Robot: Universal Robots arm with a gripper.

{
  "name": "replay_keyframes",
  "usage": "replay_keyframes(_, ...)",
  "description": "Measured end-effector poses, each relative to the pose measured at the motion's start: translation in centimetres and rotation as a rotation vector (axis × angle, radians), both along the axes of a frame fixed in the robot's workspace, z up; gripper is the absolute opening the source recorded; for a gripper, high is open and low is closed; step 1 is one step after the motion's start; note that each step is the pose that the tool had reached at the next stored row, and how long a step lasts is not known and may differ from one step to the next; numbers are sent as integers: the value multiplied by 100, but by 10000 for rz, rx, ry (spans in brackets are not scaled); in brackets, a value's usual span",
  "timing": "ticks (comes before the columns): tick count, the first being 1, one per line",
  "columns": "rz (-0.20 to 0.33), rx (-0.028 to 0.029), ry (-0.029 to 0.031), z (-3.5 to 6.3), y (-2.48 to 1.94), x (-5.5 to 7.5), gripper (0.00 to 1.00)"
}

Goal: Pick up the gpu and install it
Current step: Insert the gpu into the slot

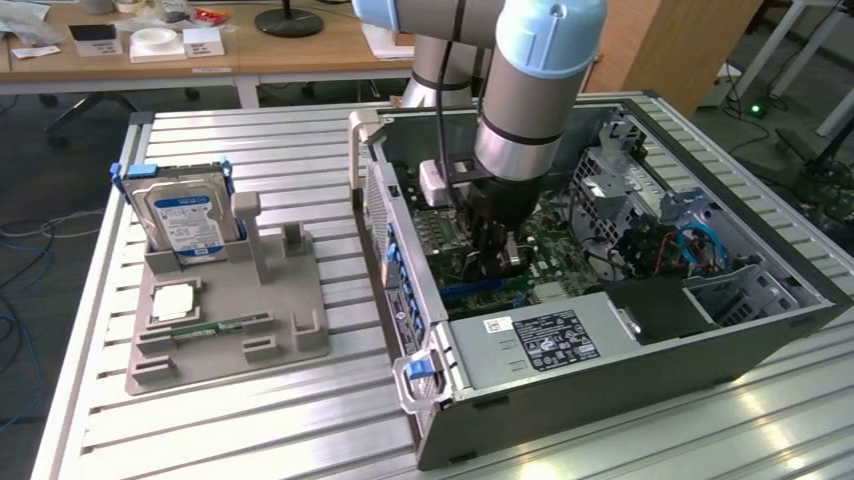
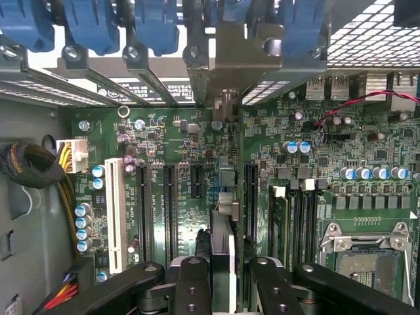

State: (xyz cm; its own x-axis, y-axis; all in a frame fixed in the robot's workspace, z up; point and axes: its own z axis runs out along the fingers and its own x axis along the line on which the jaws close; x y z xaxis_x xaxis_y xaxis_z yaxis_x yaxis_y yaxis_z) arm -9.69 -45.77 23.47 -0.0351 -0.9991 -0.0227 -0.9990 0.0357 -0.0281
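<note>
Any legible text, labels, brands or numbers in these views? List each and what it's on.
Nothing reads clearly enough to quote.
Blue-white hard drive label: print too small to read.
Black power supply label: white print too small.
Green motherboard silkscreen: lettering too small.

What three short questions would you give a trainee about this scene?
1. True or false: the claw grips the gpu inside the case.
2. Where does the hard drive stand? A) in the grey holder beside the case; B) inside the case; C) on the floor.
3. What colour are the clips at the case's card slots?

Key: 1 true; 2 A; 3 blue.
</note>
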Motion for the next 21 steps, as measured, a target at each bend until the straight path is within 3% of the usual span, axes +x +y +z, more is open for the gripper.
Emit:
replay_keyframes(16, 0, -1, 0, -38, 0, -7, 27)
replay_keyframes(21, 0, 2, -1, 19, 0, -7, 27)
